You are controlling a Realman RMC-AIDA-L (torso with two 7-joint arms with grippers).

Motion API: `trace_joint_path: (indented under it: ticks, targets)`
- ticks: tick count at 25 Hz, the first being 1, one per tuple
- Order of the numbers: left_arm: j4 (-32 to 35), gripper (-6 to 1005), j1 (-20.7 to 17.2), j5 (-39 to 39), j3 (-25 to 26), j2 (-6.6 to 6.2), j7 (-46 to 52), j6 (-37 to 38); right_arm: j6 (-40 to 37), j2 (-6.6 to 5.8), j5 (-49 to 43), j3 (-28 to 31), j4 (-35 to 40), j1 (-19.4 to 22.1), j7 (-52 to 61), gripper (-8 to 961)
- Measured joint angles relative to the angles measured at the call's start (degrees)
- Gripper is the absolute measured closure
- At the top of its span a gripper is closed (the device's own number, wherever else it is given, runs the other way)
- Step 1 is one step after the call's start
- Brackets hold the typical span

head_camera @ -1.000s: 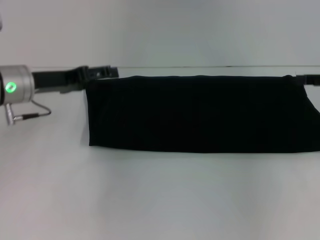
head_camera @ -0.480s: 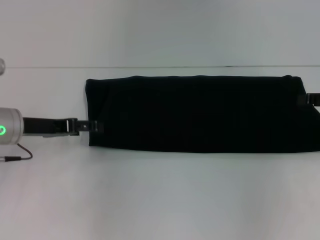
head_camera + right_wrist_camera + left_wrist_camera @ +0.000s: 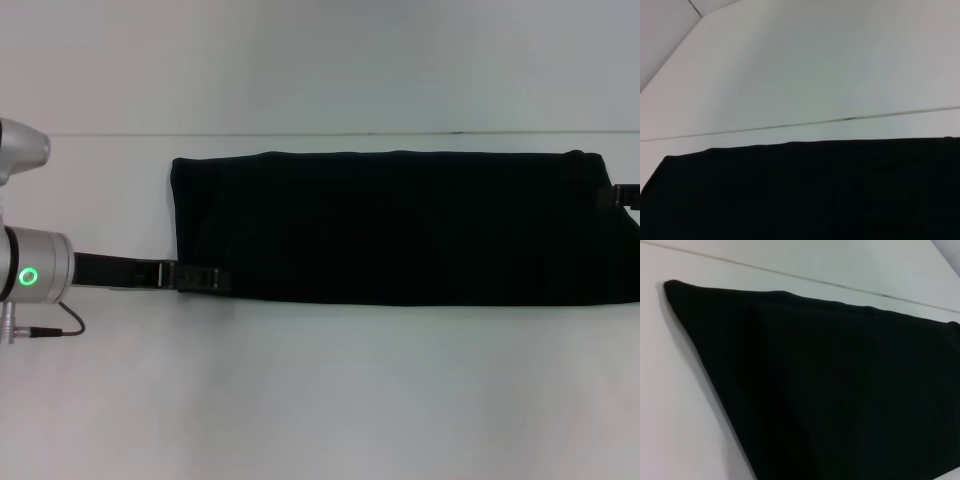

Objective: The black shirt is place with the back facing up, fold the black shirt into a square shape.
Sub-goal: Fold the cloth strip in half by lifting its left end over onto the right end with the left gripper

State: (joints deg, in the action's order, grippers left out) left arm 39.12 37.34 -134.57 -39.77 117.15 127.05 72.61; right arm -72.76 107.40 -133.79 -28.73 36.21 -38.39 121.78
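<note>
The black shirt (image 3: 400,225) lies flat on the white table as a long, wide band, plain side up, with no lettering showing. My left gripper (image 3: 205,276) sits low at the band's near left corner, its tip touching the fabric edge. My right gripper (image 3: 625,193) shows only as a small black piece at the band's right end, by the picture's edge. The left wrist view looks along the shirt (image 3: 840,390) from its left end. In the right wrist view the shirt (image 3: 815,195) fills the lower part.
The white table (image 3: 320,400) stretches in front of the shirt. A thin seam crosses the table just behind the band. The left arm's silver wrist with a green light (image 3: 28,277) and a thin cable lie at the left.
My left gripper came from the band's far left corner down its left end to the near left corner. The right gripper also moved nearer along the right end. The shirt lies as before.
</note>
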Motion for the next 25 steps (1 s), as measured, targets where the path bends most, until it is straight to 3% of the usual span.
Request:
trace_joint_path:
  ticks: [7,14,25]
  targets:
    - [-0.01,72,0.25,0.55,-0.19,0.11,-0.99,-1.35,0.26,0.0,-0.07,-0.02,-0.17,0.1,-0.09,223]
    - [-0.8,302,0.57,0.11,-0.31,0.04,-3.55,-5.02,0.33,0.0,-0.08,-0.01,-0.18,0.43,-0.33,225]
    - [-1.73,711,0.87,-0.51,-1.05,0.03,-4.85,-4.92,0.21,-0.13,-0.07,-0.02,0.01,1.29,0.03,224]
